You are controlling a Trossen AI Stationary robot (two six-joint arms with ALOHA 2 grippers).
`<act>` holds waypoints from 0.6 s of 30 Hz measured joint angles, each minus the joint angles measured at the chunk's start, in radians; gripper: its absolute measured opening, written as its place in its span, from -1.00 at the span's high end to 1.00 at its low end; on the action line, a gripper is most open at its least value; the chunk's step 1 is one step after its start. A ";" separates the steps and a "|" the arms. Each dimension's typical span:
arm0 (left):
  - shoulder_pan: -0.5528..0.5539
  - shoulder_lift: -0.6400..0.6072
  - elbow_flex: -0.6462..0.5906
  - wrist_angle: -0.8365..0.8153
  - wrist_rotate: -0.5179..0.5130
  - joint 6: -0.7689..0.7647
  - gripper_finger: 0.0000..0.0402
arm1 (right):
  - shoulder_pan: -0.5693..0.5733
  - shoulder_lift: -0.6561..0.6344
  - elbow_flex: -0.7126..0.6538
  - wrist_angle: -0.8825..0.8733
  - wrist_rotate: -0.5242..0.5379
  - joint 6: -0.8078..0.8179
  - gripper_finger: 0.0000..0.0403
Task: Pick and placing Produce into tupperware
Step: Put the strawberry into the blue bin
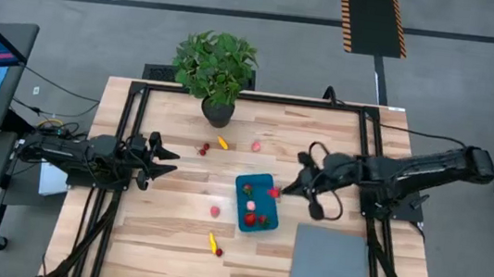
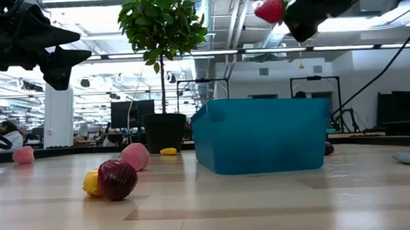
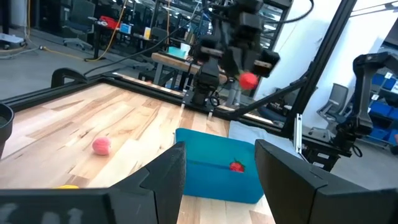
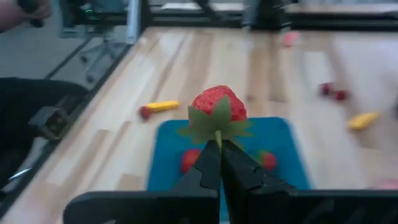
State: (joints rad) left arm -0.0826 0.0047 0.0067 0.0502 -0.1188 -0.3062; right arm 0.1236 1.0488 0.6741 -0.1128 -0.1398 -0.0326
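The teal-blue tub (image 1: 255,203) sits mid-table and holds a few red pieces (image 4: 190,159). My right gripper (image 1: 282,191) hovers over the tub's right edge, shut on a red strawberry (image 4: 217,102), which also shows high in the low view (image 2: 269,10). More produce lies on the wood: a pink piece (image 1: 215,211), a yellow and red pair (image 1: 215,244), and red, yellow and pink pieces (image 1: 222,142) near the plant. My left gripper (image 1: 170,161) waits open, raised at the table's left, pointing toward the tub (image 3: 217,168). My right gripper pinches the strawberry by its green stem (image 4: 218,137) at the leafy cap, between the tips of its two shut fingers (image 4: 208,163). It reaches in from the table's right. The strawberry is lifted clear, above the tub's right rim, its red body pointing away from the fingers.
A potted green plant (image 1: 215,72) stands at the far edge. A flat grey mat (image 1: 329,265) lies at the near right corner. Black frame rails (image 1: 120,143) run along the table's left and right sides. Bare wood (image 1: 152,230) lies near left of the tub.
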 joint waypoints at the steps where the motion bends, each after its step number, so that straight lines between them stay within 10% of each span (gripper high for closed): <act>1: 0.000 0.000 0.000 0.000 0.000 0.000 0.10 | -0.016 -0.021 -0.003 0.000 0.010 -0.012 0.90; 18: 0.000 0.000 0.000 0.001 -0.002 0.002 0.10 | -0.227 -0.437 -0.230 0.080 -0.020 0.009 0.90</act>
State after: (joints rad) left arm -0.0826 0.0048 0.0063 0.0509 -0.1204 -0.3042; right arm -0.1036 0.6114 0.4445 -0.0331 -0.1600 -0.0238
